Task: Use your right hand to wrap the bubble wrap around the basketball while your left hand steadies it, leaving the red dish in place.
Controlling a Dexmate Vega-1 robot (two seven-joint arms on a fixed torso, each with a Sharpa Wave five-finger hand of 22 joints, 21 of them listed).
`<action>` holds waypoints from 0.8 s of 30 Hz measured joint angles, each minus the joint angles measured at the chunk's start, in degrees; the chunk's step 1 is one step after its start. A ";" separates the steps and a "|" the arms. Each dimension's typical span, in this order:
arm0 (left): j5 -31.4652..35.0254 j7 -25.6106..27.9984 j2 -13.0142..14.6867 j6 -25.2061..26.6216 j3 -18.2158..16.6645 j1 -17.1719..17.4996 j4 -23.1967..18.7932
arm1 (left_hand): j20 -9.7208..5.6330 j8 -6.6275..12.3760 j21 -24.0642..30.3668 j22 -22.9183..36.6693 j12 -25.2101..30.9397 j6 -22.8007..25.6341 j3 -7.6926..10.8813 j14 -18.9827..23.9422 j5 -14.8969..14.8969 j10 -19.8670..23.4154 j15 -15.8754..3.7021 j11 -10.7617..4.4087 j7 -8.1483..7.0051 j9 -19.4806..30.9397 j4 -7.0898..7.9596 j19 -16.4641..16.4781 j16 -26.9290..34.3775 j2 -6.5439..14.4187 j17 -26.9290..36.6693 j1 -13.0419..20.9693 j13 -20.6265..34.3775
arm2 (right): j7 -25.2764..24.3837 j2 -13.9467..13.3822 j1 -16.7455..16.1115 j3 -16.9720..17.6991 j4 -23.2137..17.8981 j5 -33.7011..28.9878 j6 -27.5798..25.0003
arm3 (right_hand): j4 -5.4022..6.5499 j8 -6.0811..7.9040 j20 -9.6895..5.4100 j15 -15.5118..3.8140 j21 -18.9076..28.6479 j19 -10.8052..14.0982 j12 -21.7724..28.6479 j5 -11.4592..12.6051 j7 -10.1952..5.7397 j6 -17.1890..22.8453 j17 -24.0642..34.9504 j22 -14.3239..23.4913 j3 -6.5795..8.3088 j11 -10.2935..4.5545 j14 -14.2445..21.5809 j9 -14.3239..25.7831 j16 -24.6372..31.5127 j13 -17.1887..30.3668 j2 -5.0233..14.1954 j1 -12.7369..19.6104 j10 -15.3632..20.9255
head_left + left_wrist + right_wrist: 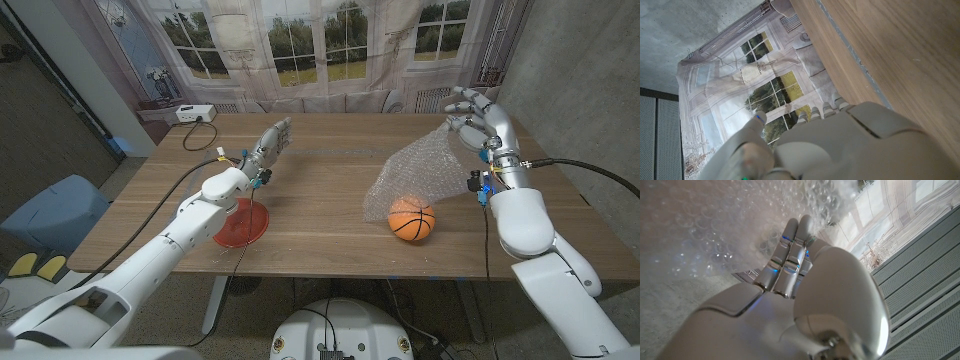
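In the head view, the orange rubber basketball (411, 220) rests on the wooden table (330, 160) at right of centre of the frame. A sheet of clear plastic bubble wrap (420, 175) rises from the table beside and behind the ball. Its lower edge lies on the table to the left of the ball. Its upper corner is lifted toward the upper right of the frame.

The right hand (476, 113) is raised at the upper right of the head view and grips that upper corner of the bubble wrap. The wrap hangs from the hand as a slanted sheet behind the ball. In the right wrist view, the right hand (790, 305) has its fingers (790, 245) extended together against the bubble wrap (705, 230), which spans the upper left of that frame.

The left hand (270, 143) is held above the table at upper left of centre, well apart from the ball. Its fingers are extended and it holds nothing. The left wrist view shows the palm side of the left hand (840, 145) above the table edge.

The red round dish (240, 222) sits on the table at lower left of centre, partly covered by the left forearm.

A white box (192, 113) with a cable lies at the far left corner of the table.
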 measured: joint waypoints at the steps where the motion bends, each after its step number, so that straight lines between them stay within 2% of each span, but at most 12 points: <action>1: 0.24 0.08 -0.16 0.46 0.23 -0.26 0.00 | 0.00 0.00 0.00 0.00 0.00 0.00 0.00 0.00 0.00 0.00 0.00 0.00 0.00 0.00 0.00 0.00 0.00 0.00 0.00 0.00 0.00 | 0.67 -0.05 -1.02 1.53 -0.27 0.76 0.12 | 0.00 0.00 -0.14 0.00 0.00 -0.13 -0.08 0.00 0.00 0.00 0.00 0.00 0.00 0.00 0.00 0.00 -0.02 0.00 -0.04 0.04 0.00; 6: 0.63 0.10 -0.82 1.14 0.95 -1.09 0.20 | 0.00 0.00 0.00 0.00 0.00 0.00 0.00 0.00 0.00 0.00 0.00 0.00 0.00 0.00 0.00 0.00 0.00 0.00 0.00 0.00 0.00 | 2.73 -0.15 -2.70 4.47 -0.68 3.14 0.39 | 0.15 0.00 -0.12 0.00 0.54 -0.50 -0.28 0.00 0.31 -0.31 0.27 0.00 -0.15 0.01 0.00 0.00 -0.45 -0.27 -0.11 0.12 -0.83; 7: 0.83 0.10 -1.01 1.56 1.15 -1.34 0.40 | 0.00 0.00 0.00 0.00 0.00 0.00 0.00 0.00 0.00 0.00 0.00 0.00 0.00 0.00 0.00 0.00 0.00 0.00 0.00 0.00 0.00 | 3.30 -0.16 -3.58 6.35 -0.85 3.80 0.45 | 0.15 0.00 -0.12 0.00 0.55 -0.50 -0.28 0.00 0.24 -0.38 0.39 0.00 -0.15 0.01 0.01 0.00 -0.46 -0.27 -0.11 0.12 -0.82; 16: 1.54 -0.17 -2.31 2.52 2.36 -2.93 1.80 | 0.00 0.00 0.00 0.00 0.00 0.00 0.00 0.00 0.00 0.00 0.00 0.00 0.00 0.00 0.00 0.00 0.00 0.00 0.00 0.00 0.00 | 7.21 -0.12 -5.55 12.46 -1.39 7.80 -0.33 | 0.15 0.00 -0.06 0.01 1.40 -1.00 -0.27 -0.02 0.10 -0.51 0.77 0.00 -0.15 -0.08 0.01 0.00 -0.79 -0.27 -0.17 0.21 -1.34; 24: 2.00 -0.51 -3.46 2.75 3.18 -4.14 3.39 | 0.00 0.00 -0.44 0.00 0.00 0.00 0.00 0.00 0.00 0.00 0.00 0.00 0.00 0.00 0.00 0.00 0.00 0.00 0.00 0.00 0.00 | 13.39 -0.62 -6.37 18.89 -0.46 15.54 -2.03 | 0.16 0.00 0.09 0.10 1.89 -1.53 -0.49 -0.03 0.30 -1.12 1.03 0.00 -0.16 0.00 0.10 -0.01 -1.02 -0.54 -0.02 0.37 -2.05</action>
